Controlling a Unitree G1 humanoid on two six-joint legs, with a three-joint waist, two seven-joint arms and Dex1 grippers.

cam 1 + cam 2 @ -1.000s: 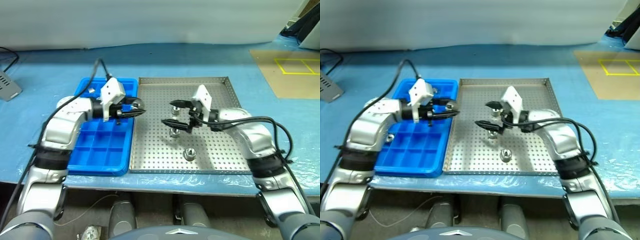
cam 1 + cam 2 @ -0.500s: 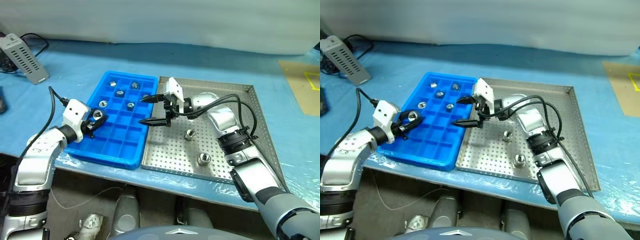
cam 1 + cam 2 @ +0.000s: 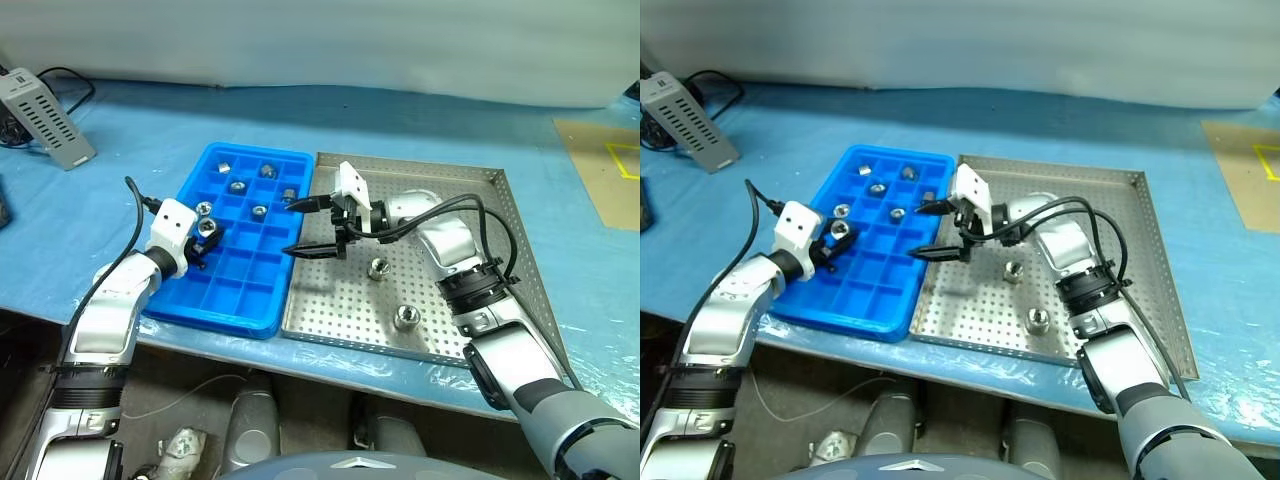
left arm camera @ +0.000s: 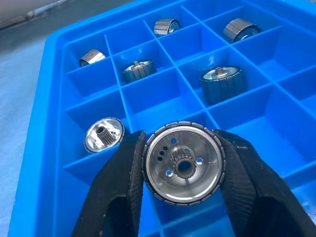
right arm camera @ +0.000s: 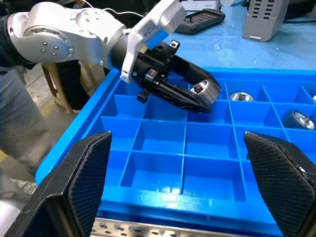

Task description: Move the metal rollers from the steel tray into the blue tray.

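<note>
The left gripper [image 4: 181, 165] holds one of the metal rollers [image 4: 183, 164] over the blue tray [image 3: 222, 304], its two black fingers [image 4: 118, 182] pressed against the roller's ribbed rim on either side so that the flat face and centre hole turn toward the wrist camera. In the head views the held roller hangs above the tray's left-hand columns, near the edge closest to the arm.

Six more rollers sit in the tray's far compartments — one [image 4: 102, 136] lies in the cell just beside the held piece, another [image 4: 221, 83] stands upright a cell or two beyond, and four occupy the back rows. The near rows of the grid are bare blue plastic.

The right gripper [image 3: 314, 226] reaches across the seam between the two trays with its jaws spread wide and nothing between them; one fingertip [image 3: 296, 206] hangs over the blue tray's right edge.

On the steel tray [image 3: 500, 260], which lies just beside the blue tray on the blue-covered desk [image 3: 140, 130], two rollers stand apart on the perforated floor — one [image 3: 379, 267] near the middle and one [image 3: 405, 318] closer to the front rim. A grey box [image 3: 42, 102], possibly a power supply, lies at the desk's far left.
</note>
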